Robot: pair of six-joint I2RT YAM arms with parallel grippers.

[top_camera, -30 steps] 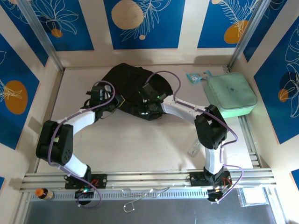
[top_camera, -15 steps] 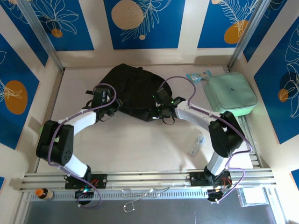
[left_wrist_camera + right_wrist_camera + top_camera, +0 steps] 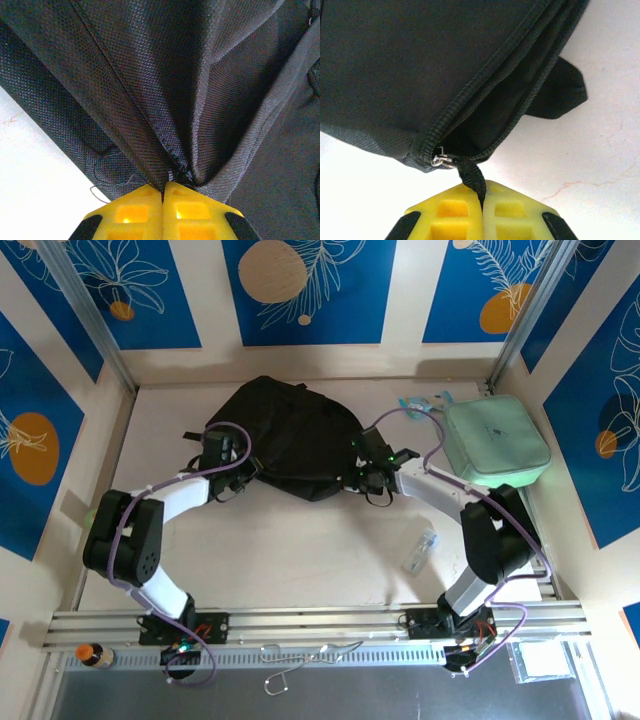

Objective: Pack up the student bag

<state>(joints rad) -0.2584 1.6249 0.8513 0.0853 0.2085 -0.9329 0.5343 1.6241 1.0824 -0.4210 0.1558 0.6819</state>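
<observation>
The left gripper (image 3: 163,189) is clamped tight on a pinched fold of the bag (image 3: 165,75), whose black cloth fans out straight ahead of its yellow tips, with bare table (image 3: 35,165) off to their left; the right gripper (image 3: 482,192) is pinched closed on the black zip pull (image 3: 472,179), with the metal zip slider (image 3: 441,160) just ahead and slightly left of its tips and the zip's mouth gaping beyond, up to the right; from above, the bag lies stretched between the two grippers, a green case (image 3: 497,445) sits well off to the right gripper's outer side, and what looks like a small clear bottle (image 3: 420,552) lies back behind it, nearer that arm's base; the likeliest trouble is the thin pull sliding out from between the pads if the tug runs off the line of the zip; the slider sits at a curved corner, so it could snag on slack cloth and jam; the left hold is only on a loose fold, which may creep free under load, and then the whole bag would drag across the table instead of the slider running; whether the zip is meant to go open or closed here cannot be told, and if it closes, the case and bottle would be left outside
</observation>
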